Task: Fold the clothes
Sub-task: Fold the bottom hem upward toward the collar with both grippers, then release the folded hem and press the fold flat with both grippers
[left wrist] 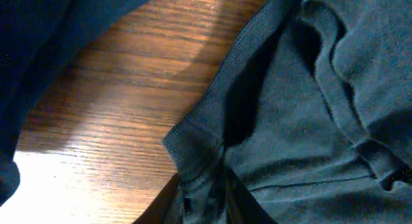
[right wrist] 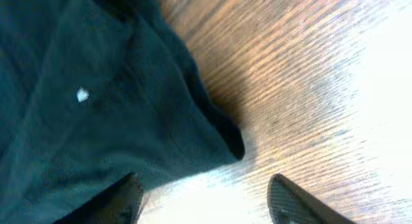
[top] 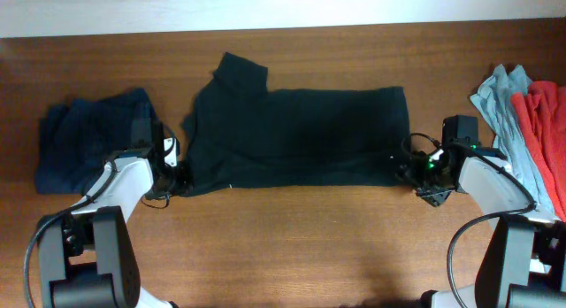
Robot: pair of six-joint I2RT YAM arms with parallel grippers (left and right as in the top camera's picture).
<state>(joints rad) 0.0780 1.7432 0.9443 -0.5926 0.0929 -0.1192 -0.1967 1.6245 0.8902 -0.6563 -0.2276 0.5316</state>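
The black T-shirt (top: 296, 135) lies folded in a wide band across the middle of the table (top: 292, 246). My left gripper (top: 179, 178) is at its lower left corner. In the left wrist view this gripper (left wrist: 203, 193) is shut on a ribbed edge of the T-shirt (left wrist: 193, 143), with cloth bunched between the fingers. My right gripper (top: 409, 171) is at the shirt's lower right corner. In the right wrist view it (right wrist: 203, 197) stands open, with bare wood in the gap and the shirt's corner (right wrist: 225, 140) just ahead. The left finger (right wrist: 122, 198) is at the cloth's edge.
A crumpled navy garment (top: 88, 140) lies at the left, close behind my left arm, and shows as navy cloth (left wrist: 38, 44) in the left wrist view. A grey-blue garment (top: 500, 100) and a red one (top: 544, 135) are heaped at the right edge.
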